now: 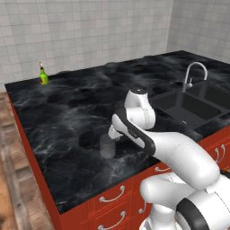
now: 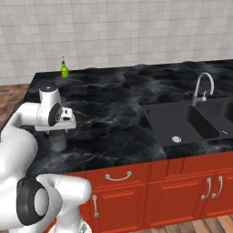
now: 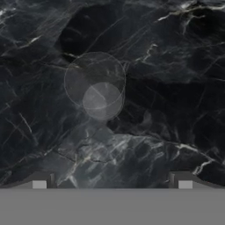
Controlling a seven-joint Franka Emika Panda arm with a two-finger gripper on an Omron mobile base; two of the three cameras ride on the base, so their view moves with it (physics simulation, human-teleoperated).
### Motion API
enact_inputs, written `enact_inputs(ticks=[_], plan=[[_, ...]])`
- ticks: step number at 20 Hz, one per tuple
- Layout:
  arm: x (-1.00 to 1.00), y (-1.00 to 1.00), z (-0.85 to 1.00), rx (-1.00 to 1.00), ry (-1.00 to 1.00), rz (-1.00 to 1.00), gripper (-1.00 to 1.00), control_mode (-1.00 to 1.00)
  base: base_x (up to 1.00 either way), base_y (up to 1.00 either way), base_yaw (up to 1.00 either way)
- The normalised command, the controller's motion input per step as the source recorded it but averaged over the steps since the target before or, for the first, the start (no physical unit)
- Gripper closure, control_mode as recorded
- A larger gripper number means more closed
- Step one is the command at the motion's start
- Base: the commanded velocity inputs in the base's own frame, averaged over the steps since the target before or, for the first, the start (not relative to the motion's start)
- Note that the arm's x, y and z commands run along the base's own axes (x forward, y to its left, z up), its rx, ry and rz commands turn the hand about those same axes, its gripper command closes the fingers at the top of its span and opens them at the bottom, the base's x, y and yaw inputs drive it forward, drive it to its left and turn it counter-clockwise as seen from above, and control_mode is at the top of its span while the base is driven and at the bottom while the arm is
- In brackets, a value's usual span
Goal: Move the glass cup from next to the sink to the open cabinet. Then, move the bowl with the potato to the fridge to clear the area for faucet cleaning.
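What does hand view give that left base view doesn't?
Hand view alone: a look straight down into the glass cup, its round rim and base, with both open fingertips short of it. Left base view alone: the sink, the faucet, a green bottle, red drawers and the arm. Shared: the cup upright on the black marble counter.

Black marble counter (image 1: 67,112), red cabinets (image 2: 182,186)
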Motion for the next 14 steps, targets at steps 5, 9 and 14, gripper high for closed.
enact_inputs(ticks=[5, 9, 14], plan=[[0.45, 0.05, -0.2, 0.0, 0.0, 0.03, -1.0, -1.0, 0.0, 0.0, 0.0], [0.4, 0.04, -0.28, 0.0, 0.0, 0.0, -1.0, -1.0, 0.0, 0.0, 0.0], [0.22, 0.0, -0.34, 0.0, 0.0, 0.0, -1.0, -1.0, 0.0, 0.0, 0.0]])
